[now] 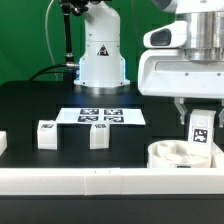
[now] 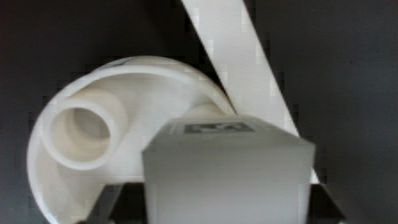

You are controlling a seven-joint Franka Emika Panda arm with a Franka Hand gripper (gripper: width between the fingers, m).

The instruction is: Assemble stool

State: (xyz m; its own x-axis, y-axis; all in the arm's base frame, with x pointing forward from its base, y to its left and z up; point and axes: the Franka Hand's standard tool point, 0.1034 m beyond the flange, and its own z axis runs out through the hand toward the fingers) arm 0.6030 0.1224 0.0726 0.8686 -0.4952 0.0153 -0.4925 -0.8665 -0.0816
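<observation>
Stool seat [image 1: 175, 155] shows no leg fitted yet — the gripper [image 1: 200, 120] pinches one leg [image 1: 201, 133] just above it — while a second leg [image 1: 46, 135] and a third leg [image 1: 98, 135] stand well apart.

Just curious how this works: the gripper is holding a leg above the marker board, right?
Not quite. The gripper holds the leg above the seat, not the marker board. The exterior view shows this.
</observation>
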